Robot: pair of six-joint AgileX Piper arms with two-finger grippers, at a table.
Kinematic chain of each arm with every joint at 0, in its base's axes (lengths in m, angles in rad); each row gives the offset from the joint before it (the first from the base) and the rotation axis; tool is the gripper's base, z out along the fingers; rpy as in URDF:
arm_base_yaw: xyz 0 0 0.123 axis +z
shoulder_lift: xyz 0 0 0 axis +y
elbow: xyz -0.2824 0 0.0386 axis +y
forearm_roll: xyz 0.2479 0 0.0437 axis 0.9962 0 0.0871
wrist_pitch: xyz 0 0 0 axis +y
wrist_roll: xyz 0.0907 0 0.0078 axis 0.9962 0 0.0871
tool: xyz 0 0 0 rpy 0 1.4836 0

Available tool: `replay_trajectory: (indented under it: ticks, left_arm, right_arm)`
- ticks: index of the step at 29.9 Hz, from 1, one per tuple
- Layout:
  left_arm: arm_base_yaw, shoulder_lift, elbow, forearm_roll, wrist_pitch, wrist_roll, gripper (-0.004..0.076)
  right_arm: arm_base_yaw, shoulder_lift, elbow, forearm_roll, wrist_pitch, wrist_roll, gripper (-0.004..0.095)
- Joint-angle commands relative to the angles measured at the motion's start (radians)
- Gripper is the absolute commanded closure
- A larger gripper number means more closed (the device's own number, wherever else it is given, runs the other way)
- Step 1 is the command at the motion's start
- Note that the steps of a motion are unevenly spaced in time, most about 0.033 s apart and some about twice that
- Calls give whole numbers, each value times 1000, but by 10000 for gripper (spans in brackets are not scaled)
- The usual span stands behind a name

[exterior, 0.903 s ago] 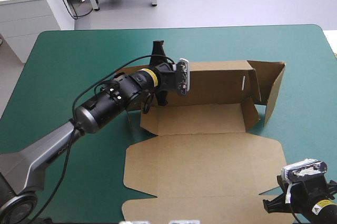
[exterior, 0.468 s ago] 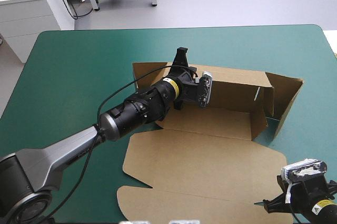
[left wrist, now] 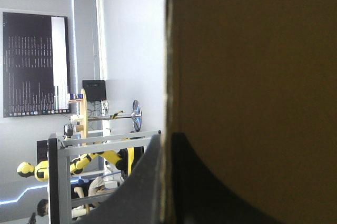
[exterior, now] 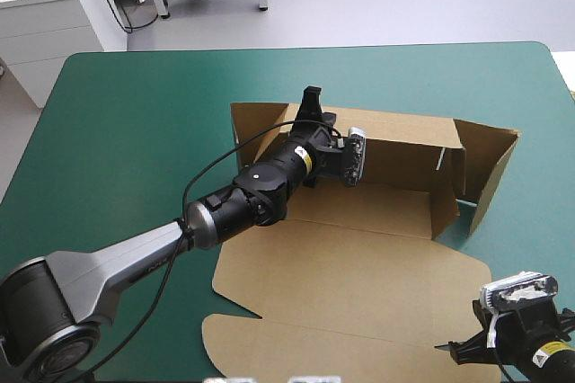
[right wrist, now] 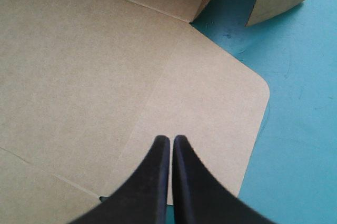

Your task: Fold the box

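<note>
Creases are where this light, stiff brown cardboard box (exterior: 359,266) should bend, so my left gripper (left wrist: 167,137) clamps its wall, right gripper (right wrist: 171,139) closed empty.

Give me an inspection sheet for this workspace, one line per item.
surface: table, teal-green cover, lying flat.
job's things: box, far wall and right end wall raised, lid flat toward the near edge.
clutter: nothing seen.
grippers: left gripper shut on the box's far wall; right gripper shut, over the lid's near right corner.
cables: nothing foreign seen.
surroundings: nothing seen at the table.
</note>
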Motion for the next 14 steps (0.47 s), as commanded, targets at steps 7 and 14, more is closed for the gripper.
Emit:
replay_trajectory:
  ticks: [7, 14]
  left_arm:
    - [-5, -47, 32, 223, 163, -189, 733]
    - [-5, -43, 32, 263, 155, -257, 732]
  right_arm:
    - [-7, 10, -27, -4, -53, -6, 908]
    - [-7, 10, -27, -7, -54, -6, 908]
